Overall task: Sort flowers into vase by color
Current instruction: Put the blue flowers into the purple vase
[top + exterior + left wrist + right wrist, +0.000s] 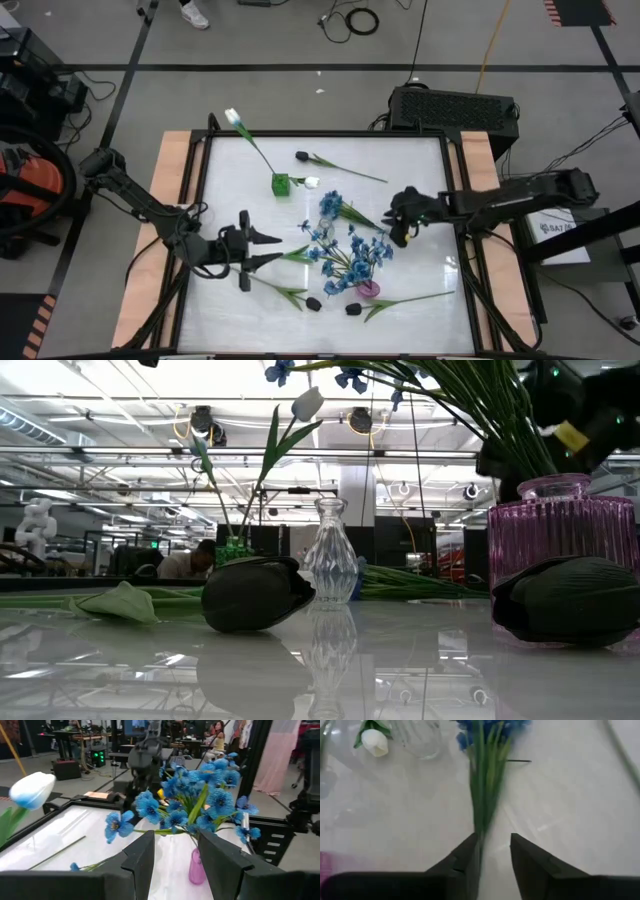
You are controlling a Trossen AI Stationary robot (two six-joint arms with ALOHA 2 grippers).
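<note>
The right gripper (pixel 404 222) hangs over the right half of the white table (pixel 420 160), just beside the bunch of blue flowers (pixel 350 252). Seen past its own fingers (pixel 465 857), the jaws stand a little apart with a spray of green stems (pixel 485 785) running up from the gap between them; whether they pinch the stems or have let go I cannot tell. The blue flowers stand in a pink ribbed vase (pixel 560 535) near the table's front middle, the blooms fanning out above it. The left gripper (pixel 270 248) sits high over the left half of the table, pointing toward that bunch, its 2 fingers (pixel 142 862) parted with nothing between them. A white tulip (pixel 233 117) leans out of a small green vase (pixel 281 183) toward the far left edge, and another white tulip (pixel 311 182) stands in that same vase. A clear glass vase (pixel 331 555) stands upright near the middle, with no flowers in it. 1 black tulip bud (pixel 302 156) lies on its long stem near the far side, and 2 more black buds (pixel 314 303) and (pixel 353 310) lie at the front edge, stems flat on the table.
</note>
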